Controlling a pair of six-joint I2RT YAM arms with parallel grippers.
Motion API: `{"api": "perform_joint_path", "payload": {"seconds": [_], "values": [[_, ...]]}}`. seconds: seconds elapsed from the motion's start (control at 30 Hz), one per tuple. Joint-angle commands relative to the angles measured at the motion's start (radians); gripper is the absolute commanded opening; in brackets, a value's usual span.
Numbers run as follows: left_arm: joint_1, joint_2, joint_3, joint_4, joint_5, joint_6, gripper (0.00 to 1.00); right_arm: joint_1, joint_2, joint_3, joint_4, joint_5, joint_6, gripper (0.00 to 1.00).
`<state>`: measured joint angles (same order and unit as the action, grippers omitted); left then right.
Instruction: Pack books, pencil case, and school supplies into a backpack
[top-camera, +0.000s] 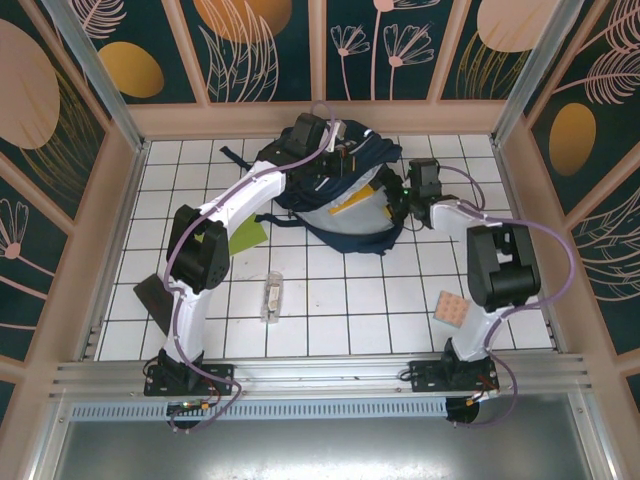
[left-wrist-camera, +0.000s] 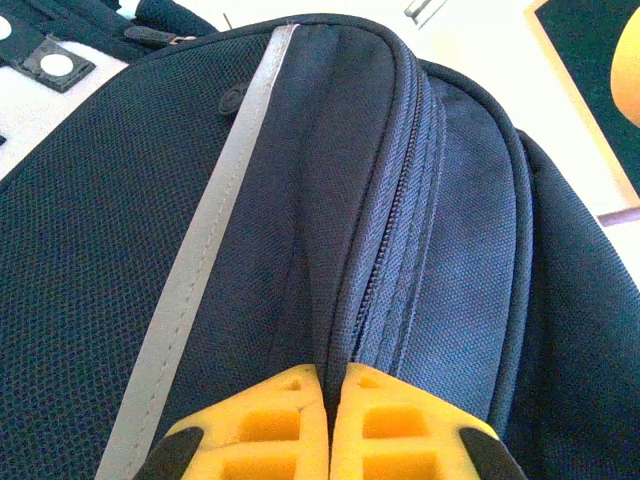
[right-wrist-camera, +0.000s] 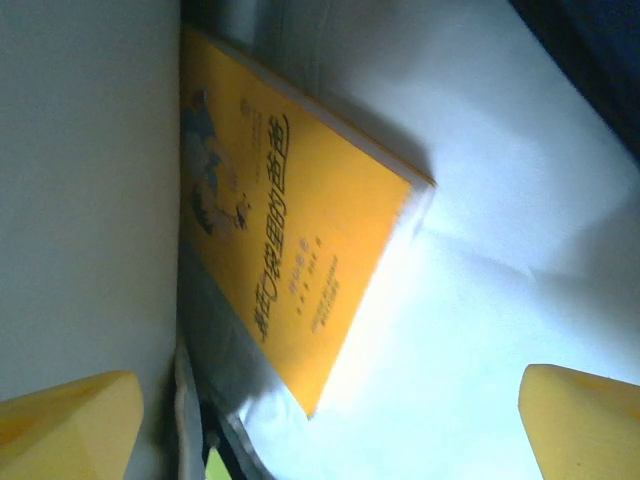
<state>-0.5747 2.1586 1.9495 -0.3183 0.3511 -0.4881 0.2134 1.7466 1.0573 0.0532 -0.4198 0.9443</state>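
The navy backpack (top-camera: 318, 178) lies at the back middle of the table, its mouth showing white lining. My left gripper (top-camera: 338, 152) sits on its top, shut on a fold of fabric beside the zipper (left-wrist-camera: 385, 250), with the yellow fingers (left-wrist-camera: 270, 425) pressed together. My right gripper (top-camera: 407, 200) is at the mouth on the right, open, its fingers (right-wrist-camera: 70, 420) wide apart. The orange-yellow book (right-wrist-camera: 280, 220) lies inside against the white lining (right-wrist-camera: 500, 300); it also peeks out as the orange-yellow book (top-camera: 352, 205). On the table lie the lime-green book (top-camera: 246, 237), the clear oblong box (top-camera: 272, 297) and the pinkish-tan pad (top-camera: 452, 309).
A dark flat item (top-camera: 158, 296) lies at the table's left edge near my left arm. Dark straps (top-camera: 330, 237) trail from the backpack toward the left. Wooden walls close in the white tiled table (top-camera: 340, 320) on three sides.
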Motion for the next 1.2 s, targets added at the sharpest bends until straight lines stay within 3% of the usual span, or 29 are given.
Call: {"api": "perform_joint_path", "payload": {"seconds": [0.0,0.13,0.2,0.3,0.43,0.57,0.83,1.0,1.17], "values": [[0.012,-0.018,0.008,0.106,-0.013,-0.025,0.0,-0.026,-0.135,-0.042,-0.168,-0.01,-0.138,0.95],[0.013,-0.021,-0.023,0.117,-0.002,-0.04,0.0,-0.03,-0.295,-0.045,-0.322,0.044,-0.249,0.93],[0.012,-0.041,-0.057,0.13,0.0,-0.057,0.29,-0.021,-0.374,-0.059,-0.343,0.031,-0.275,0.91],[0.014,-0.114,-0.161,0.183,-0.021,-0.085,0.56,0.032,-0.428,-0.062,-0.322,-0.001,-0.279,0.86],[0.042,-0.26,-0.345,0.242,-0.085,-0.114,0.73,0.153,-0.405,-0.013,-0.288,0.024,-0.286,0.82],[0.101,-0.418,-0.552,0.252,-0.182,-0.12,0.86,0.271,-0.286,0.063,-0.206,0.008,-0.296,0.81],[0.312,-0.593,-0.827,0.235,-0.298,-0.06,0.89,0.476,0.042,0.244,-0.119,0.003,-0.203,0.79],[0.435,-0.572,-0.88,0.267,-0.371,-0.021,0.9,0.572,0.19,0.287,-0.007,0.007,-0.129,0.77],[0.525,-0.51,-0.889,0.33,-0.372,-0.023,0.9,0.654,0.314,0.358,0.037,0.061,-0.104,0.78]]}}
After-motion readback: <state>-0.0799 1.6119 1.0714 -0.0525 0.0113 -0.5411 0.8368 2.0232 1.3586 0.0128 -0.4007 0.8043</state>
